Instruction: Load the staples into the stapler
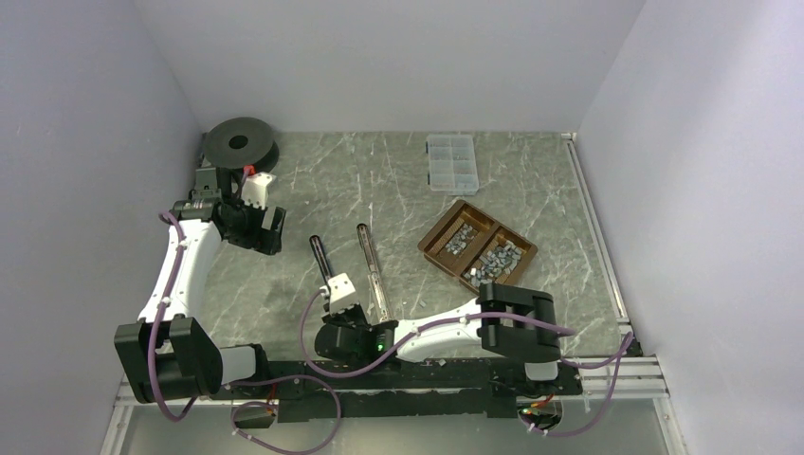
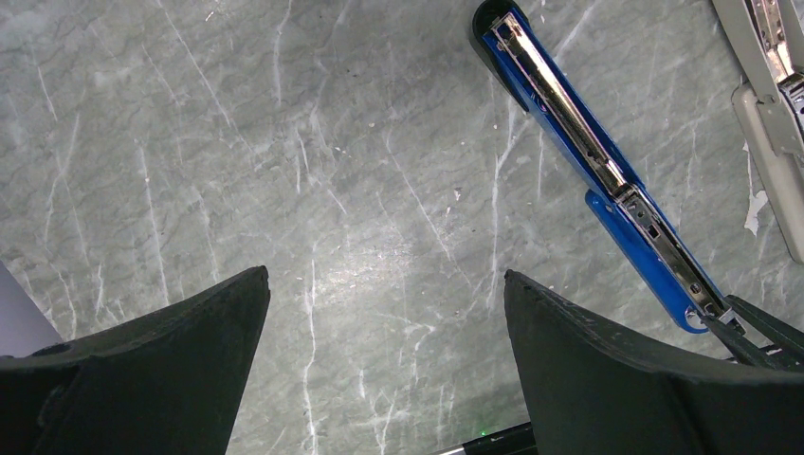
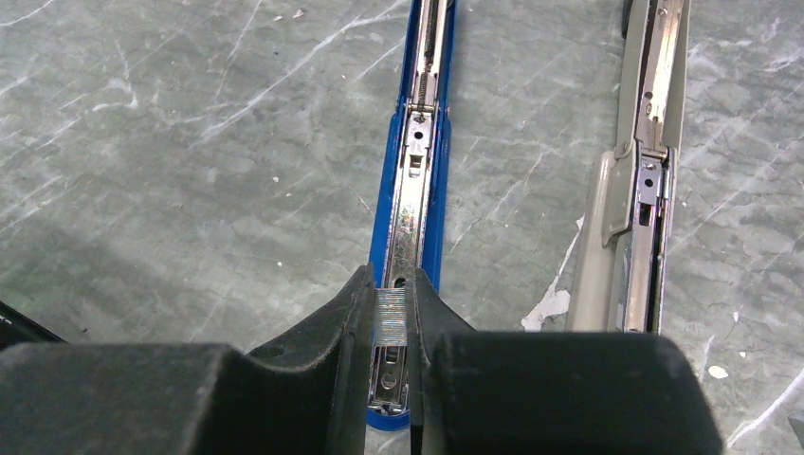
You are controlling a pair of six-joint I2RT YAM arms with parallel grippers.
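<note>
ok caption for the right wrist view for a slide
Right claw pinching a staple strip over the open blue stapler channel, grey stapler alongside

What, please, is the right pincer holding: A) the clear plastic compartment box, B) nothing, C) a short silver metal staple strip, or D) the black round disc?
C: the right wrist view shows the right pincer shut on a short silver metal staple strip over the channel of the open blue stapler.

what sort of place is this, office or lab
Probably a lab robot test cell: a marble-look tabletop boxed in by plain white walls, two robot arms bolted at its near edge, a wooden tray of staples.
</note>
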